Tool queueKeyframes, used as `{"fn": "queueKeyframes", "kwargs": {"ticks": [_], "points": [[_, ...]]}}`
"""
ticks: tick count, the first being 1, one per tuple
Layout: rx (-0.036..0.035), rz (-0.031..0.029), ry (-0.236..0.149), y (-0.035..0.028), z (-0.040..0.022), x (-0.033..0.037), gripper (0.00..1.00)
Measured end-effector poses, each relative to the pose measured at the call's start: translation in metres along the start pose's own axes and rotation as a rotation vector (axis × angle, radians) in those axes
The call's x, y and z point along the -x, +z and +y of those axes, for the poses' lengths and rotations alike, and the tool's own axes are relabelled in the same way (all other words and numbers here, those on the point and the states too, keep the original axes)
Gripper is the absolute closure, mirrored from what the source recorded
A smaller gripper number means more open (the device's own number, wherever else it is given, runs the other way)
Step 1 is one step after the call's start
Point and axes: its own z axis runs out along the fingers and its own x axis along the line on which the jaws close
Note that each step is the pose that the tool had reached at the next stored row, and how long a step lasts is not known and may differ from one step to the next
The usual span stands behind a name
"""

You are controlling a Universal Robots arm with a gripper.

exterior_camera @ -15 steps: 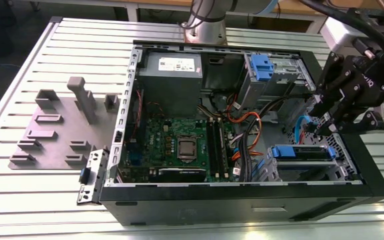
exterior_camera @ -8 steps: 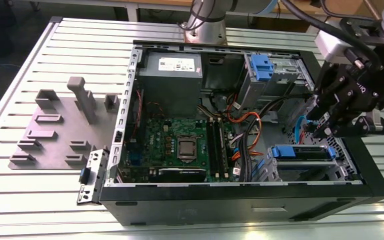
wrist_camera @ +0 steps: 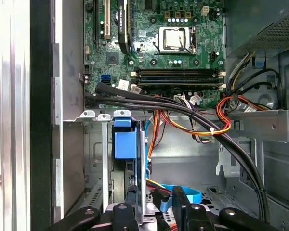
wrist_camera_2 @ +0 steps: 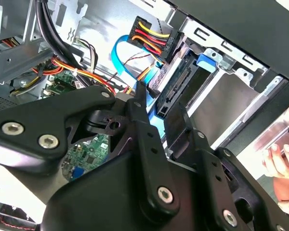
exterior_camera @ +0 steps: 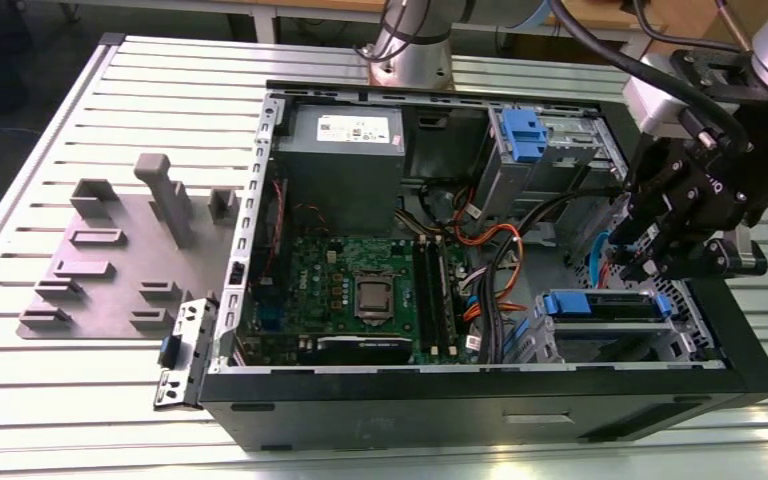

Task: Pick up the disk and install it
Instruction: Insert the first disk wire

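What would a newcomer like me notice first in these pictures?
Probably the open computer case lying on the slatted metal table, with its green motherboard laid bare in the middle. Next comes the black gripper, which hangs inside the case at the exterior view's right, just above the disk with its blue rails in the corner bay. Orange and red cables snake between the two.
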Motion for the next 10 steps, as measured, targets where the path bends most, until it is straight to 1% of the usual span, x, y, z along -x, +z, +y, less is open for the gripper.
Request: {"fn": "queueKeyframes", "kwargs": {"ticks": [4,6,7,9,10], "points": [[0.0,-0.0001,0.0,0.0001,0.0,0.0,0.59],[0.0,-0.0001,0.0,0.0001,0.0,0.0,0.71],[0.0,-0.0001,0.0,0.0001,0.0,0.0,0.71],[0.0,-0.0001,0.0,0.0001,0.0,0.0,0.83],[0.0,-0.0001,0.0,0.0001,0.0,0.0,0.83]]}}
